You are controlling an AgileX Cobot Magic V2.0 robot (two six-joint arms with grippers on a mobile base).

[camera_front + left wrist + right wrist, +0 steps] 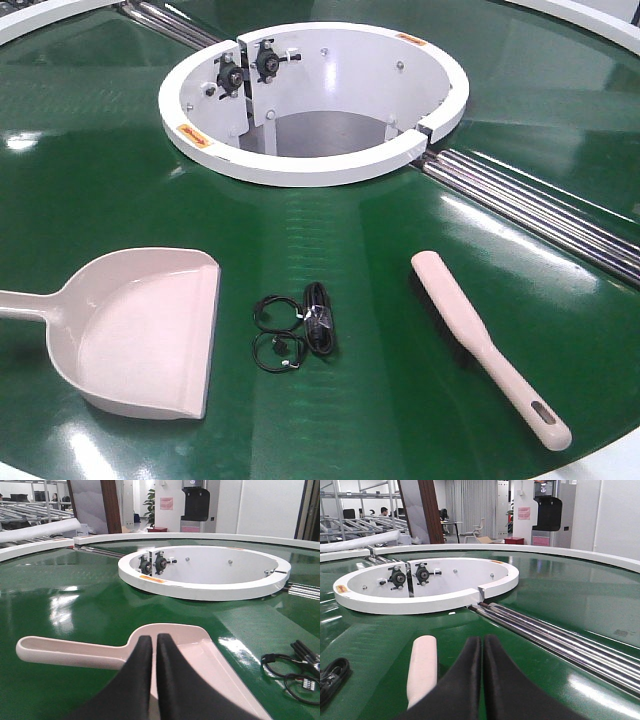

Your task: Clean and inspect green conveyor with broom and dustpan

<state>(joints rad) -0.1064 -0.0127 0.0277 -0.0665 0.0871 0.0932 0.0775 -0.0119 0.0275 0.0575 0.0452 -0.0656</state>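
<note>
Glossy green conveyor (90, 170) carries everything. Nearest, left gripper (154, 640) and right gripper (482, 641): jaws pressed together, empty, w/ dustpan (140, 335) just ahead of the left one and broom (485, 345) just beside the right. Both tools lie flat, not yet picked up; black cable bits (300, 330) sit between them, unswept. Farther back: white ring opening (300, 170), roller rails (540, 205). Looks like the task's barely begun: grasping, sweeping and inspecting are all left.

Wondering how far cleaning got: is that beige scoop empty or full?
Empty. The dustpan lies flat on the green conveyor, its inside bare; the black cables lie beside its front lip, not in it.
</note>
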